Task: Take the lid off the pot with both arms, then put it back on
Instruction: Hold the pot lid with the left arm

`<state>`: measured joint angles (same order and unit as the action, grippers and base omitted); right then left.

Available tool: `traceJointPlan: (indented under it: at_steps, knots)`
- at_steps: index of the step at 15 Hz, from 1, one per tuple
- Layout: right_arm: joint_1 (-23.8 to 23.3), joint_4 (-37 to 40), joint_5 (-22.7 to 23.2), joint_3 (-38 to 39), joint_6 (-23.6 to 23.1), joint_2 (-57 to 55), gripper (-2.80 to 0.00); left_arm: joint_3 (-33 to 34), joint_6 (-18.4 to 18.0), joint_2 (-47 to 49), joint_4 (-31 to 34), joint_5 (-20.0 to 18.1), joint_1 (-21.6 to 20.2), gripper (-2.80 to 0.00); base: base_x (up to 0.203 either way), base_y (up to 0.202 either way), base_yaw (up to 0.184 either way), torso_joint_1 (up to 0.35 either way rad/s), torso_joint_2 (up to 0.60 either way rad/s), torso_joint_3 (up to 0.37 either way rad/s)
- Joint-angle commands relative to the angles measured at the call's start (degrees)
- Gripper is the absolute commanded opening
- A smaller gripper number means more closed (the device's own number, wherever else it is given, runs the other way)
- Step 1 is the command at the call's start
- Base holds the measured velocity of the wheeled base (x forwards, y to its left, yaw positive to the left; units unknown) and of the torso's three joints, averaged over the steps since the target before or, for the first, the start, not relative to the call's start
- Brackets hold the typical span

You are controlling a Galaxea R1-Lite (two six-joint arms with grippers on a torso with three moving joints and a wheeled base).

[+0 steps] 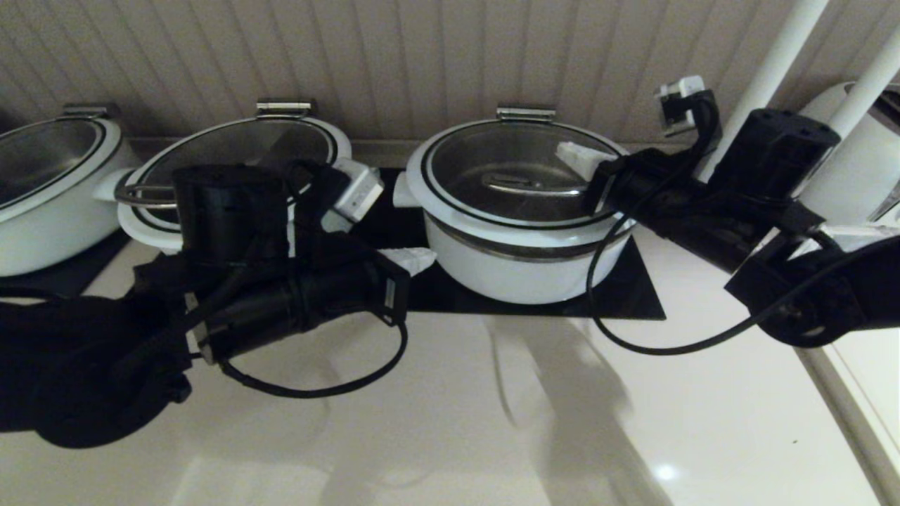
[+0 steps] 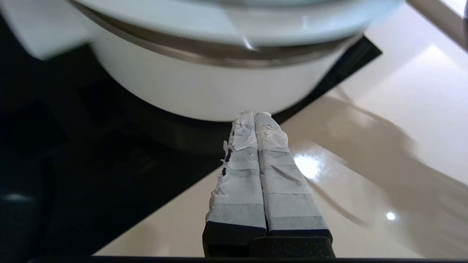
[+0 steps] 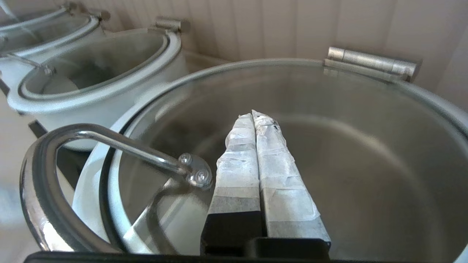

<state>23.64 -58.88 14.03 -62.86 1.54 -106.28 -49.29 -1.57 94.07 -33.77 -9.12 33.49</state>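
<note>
The pot [image 1: 520, 270] stands on a black hob plate at centre back, with its glass lid [image 1: 492, 158] closed on it. The lid's low steel handle [image 1: 524, 186] crosses its centre and its hinge [image 1: 526, 112] is at the back. My left gripper [image 1: 416, 260] is shut and empty, low beside the pot's left front wall [image 2: 204, 87], below its side knob [image 2: 40, 33]. My right gripper [image 1: 575, 158] is shut and empty, hovering over the right part of the lid, just beside the handle's end [image 3: 193, 171]. The taped fingertips [image 3: 243, 124] hold nothing.
A like white pot [image 1: 162, 235] with a rim loop handle stands left of the task pot, behind my left arm. A third pot [image 1: 49, 211] is at the far left. A white appliance [image 1: 861, 161] and white poles are at the right. The beige counter [image 1: 450, 422] lies in front.
</note>
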Motion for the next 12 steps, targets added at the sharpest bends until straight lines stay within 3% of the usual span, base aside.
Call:
traceJointPlan:
  at_steps: [1, 9, 12]
  knots:
    - [0.01, 0.12, 0.03, -1.74, 0.03, -0.06, -2.80, -0.11, -0.06, 1.96, -0.26, 0.02, 0.51, -2.80, 0.000, 0.000, 0.000, 0.000, 0.00, 0.000]
    - [-0.08, 0.35, -0.05, -2.45, 0.05, 0.19, -2.80, -3.81, -0.02, 9.75, -11.34, 5.10, 0.50, -2.80, 0.000, 0.000, 0.000, 0.000, 0.00, 0.000]
    - [-0.53, 0.35, -0.23, -2.45, -0.03, 0.37, -2.80, -6.39, -0.02, 10.68, -11.77, 5.63, 0.53, -2.80, 0.000, 0.000, 0.000, 0.000, 0.00, 0.000]
